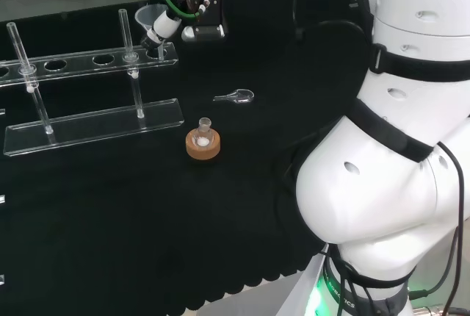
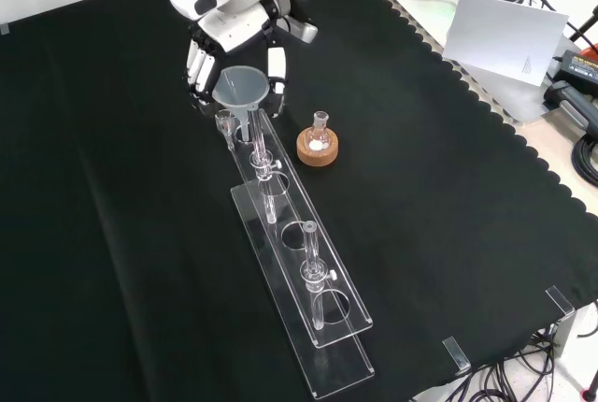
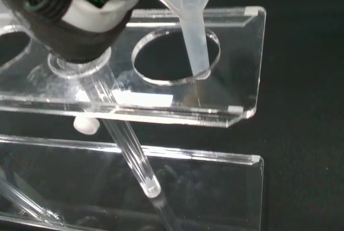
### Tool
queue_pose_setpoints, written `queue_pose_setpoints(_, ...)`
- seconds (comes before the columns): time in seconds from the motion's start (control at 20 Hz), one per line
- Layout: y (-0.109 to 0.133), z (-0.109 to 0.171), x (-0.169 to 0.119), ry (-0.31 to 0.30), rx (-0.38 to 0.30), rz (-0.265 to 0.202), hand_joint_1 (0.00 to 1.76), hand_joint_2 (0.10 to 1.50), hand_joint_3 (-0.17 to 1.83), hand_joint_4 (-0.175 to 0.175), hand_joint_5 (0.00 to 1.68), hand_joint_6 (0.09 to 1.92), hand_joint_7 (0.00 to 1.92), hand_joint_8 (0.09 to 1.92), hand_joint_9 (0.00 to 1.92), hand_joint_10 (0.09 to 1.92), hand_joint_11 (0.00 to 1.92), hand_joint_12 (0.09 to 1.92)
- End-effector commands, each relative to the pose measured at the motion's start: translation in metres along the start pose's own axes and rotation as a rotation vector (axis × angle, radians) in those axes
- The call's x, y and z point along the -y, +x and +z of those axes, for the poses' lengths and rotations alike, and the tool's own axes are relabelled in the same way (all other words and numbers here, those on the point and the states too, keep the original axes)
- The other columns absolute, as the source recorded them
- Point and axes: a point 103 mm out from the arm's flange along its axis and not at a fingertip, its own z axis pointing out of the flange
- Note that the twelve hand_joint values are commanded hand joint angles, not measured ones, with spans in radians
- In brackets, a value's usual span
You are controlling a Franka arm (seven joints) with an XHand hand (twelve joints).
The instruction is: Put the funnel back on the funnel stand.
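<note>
The clear plastic funnel [image 1: 150, 16] hangs upright over the end of the clear acrylic funnel stand [image 1: 88, 62]. My hand [image 1: 167, 26] is curled round its cone. In the front view the fingers [image 2: 198, 65] flank the funnel [image 2: 245, 86] above the stand's far end [image 2: 299, 234]. Seen from the wrist, the funnel's stem [image 3: 194, 43] points down, and its tip meets the rim of the end hole in the stand's top plate [image 3: 236, 53]. Two glass rods carry that plate.
A small flask on a cork ring [image 1: 203, 143] [image 2: 317, 143] stands close to the stand. A small clear glass piece [image 1: 235, 96] [image 2: 225, 122] lies on the cloth near the hand. The arm's white links [image 1: 396, 147] rise at the head view's right.
</note>
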Motion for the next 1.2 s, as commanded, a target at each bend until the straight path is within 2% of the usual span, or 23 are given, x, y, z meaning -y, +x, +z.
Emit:
queue_pose_setpoints(0.05,-0.002,0.011,-0.003,0.02,-0.004,-0.002,1.02,1.03,0.02,0.117,1.0,0.85,0.65,0.72,1.12,0.37,0.84,1.09)
queue_pose_setpoints(0.1,-0.003,0.013,-0.003,0.021,-0.005,-0.002,1.0,1.01,0.01,0.062,0.95,0.82,0.64,0.72,1.11,0.36,0.83,1.09)
queue_pose_setpoints(0.15,-0.003,0.015,-0.004,0.025,-0.006,-0.002,0.99,0.99,0.0,0.026,0.89,0.81,0.63,0.71,1.08,0.36,0.82,1.1)
queue_pose_setpoints(0.25,-0.004,0.018,-0.004,0.031,0.001,-0.004,0.96,0.97,-0.02,-0.006,0.76,0.8,0.58,0.71,1.03,0.37,0.76,1.13)
queue_pose_setpoints(0.55,-0.006,0.027,-0.005,0.075,0.038,-0.011,0.9,1.0,-0.16,-0.029,0.47,0.72,0.42,0.74,0.78,0.52,0.54,1.26)
queue_pose_setpoints(0.7,-0.006,0.028,-0.002,0.084,0.049,-0.01,0.88,0.99,-0.17,-0.042,0.35,0.56,0.29,0.74,0.62,0.57,0.43,1.31)
queue_pose_setpoints(0.95,-0.005,0.021,0.007,0.104,0.067,-0.009,0.81,0.94,-0.17,-0.046,0.27,0.27,0.07,0.72,0.35,0.69,0.27,1.39)
queue_pose_setpoints(1.1,-0.003,0.01,0.018,0.097,0.066,-0.016,0.75,0.9,-0.17,-0.045,0.24,0.12,0.01,0.54,0.17,0.77,0.17,1.45)
queue_pose_setpoints(1.2,-0.002,0.004,0.026,0.089,0.072,-0.019,0.7,0.87,-0.17,-0.046,0.22,0.09,0.0,0.4,0.1,0.8,0.13,1.46)
